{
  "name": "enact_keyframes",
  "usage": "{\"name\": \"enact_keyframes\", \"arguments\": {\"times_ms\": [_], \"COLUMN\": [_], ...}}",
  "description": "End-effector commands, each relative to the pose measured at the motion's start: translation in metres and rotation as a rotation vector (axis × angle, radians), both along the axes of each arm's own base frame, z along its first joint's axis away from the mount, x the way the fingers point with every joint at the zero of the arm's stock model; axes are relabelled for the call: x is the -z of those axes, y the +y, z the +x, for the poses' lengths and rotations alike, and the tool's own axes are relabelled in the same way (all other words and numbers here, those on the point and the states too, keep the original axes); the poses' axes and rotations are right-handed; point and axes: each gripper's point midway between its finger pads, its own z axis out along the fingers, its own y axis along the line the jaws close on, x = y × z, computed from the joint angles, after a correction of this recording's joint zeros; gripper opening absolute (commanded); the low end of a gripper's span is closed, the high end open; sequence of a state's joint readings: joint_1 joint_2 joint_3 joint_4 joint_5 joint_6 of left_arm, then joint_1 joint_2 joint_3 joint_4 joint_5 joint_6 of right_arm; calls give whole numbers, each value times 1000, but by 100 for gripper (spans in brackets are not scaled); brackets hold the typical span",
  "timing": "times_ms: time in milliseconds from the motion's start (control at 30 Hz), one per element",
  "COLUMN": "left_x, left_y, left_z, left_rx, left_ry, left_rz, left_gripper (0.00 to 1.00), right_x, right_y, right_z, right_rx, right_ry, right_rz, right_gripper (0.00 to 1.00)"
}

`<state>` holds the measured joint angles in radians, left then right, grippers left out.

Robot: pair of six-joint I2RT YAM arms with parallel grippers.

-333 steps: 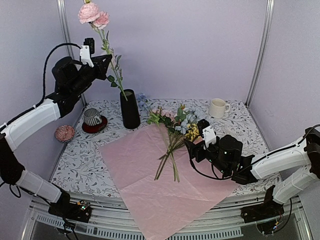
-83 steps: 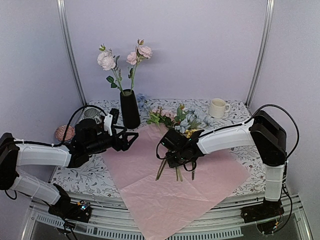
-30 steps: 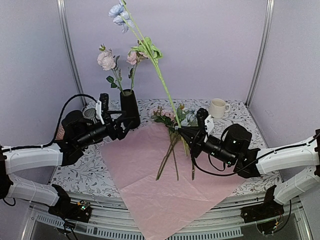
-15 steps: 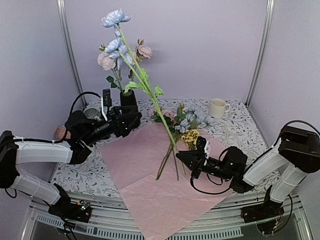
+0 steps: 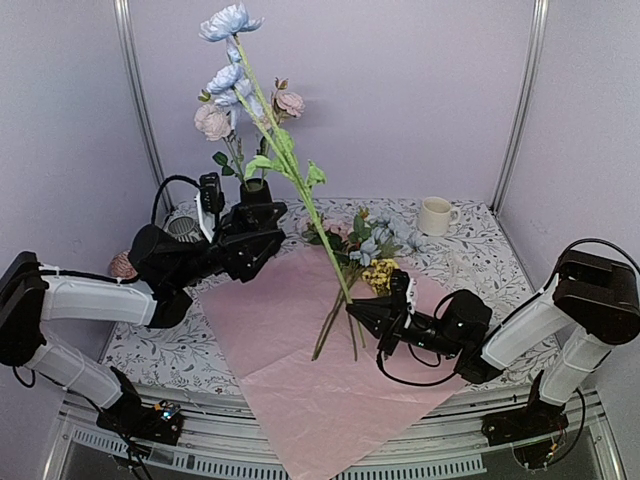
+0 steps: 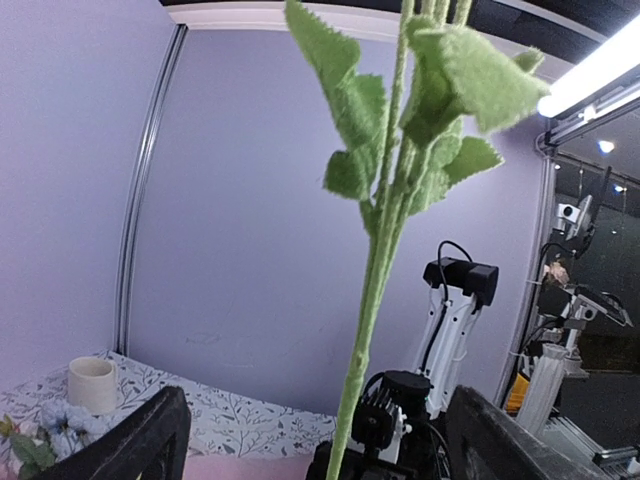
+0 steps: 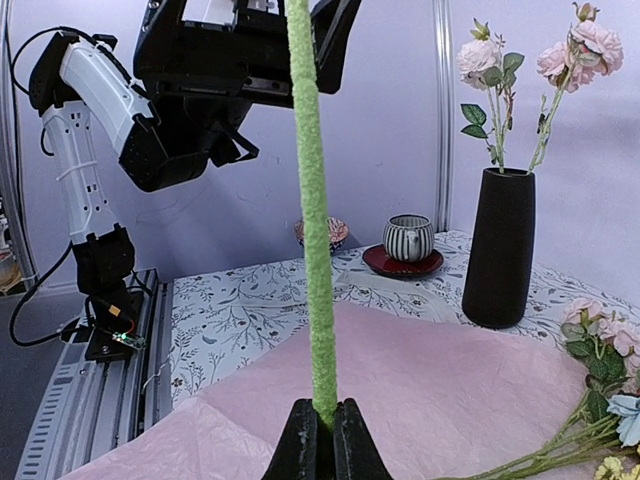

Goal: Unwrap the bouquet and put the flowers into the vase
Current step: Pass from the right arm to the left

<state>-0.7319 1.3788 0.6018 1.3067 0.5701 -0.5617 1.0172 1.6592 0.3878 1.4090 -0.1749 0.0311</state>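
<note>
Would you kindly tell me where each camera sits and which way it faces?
Top external: above, behind the bases, looking down the table; both arms show.
Left wrist: faces up the stem toward the right arm; open left fingers below.
Right wrist: low over pink paper, facing vase and left arm; right fingers shut on stem.
All share the stem.

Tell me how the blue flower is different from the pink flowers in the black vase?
The blue flower is pale blue; the pink flowers are pink. The blue flower reaches higher, its stem pinched by the shut jaws of the right gripper, while the pink flowers sit in the vase. Both have green leafy stems.
</note>
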Motion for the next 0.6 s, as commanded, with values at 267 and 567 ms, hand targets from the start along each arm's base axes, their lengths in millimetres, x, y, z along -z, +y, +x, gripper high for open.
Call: {"name": "enact_keyframes", "arguments": {"times_ms": [267, 567], "left_x": [-37, -30], "left_y": [-13, -25], "left_z": [-3, -1], "left_rx": [41, 80], "left_ry": [-87, -61], "left_rz": [-39, -1], "left_gripper": [74, 54], "right_x": [3, 6], "right_y": [16, 18], "right_z": [1, 2], "right_rx": [-43, -45], "right_ry": [28, 41], "right_rz": [-19, -31], "right_gripper": [3, 3]}}
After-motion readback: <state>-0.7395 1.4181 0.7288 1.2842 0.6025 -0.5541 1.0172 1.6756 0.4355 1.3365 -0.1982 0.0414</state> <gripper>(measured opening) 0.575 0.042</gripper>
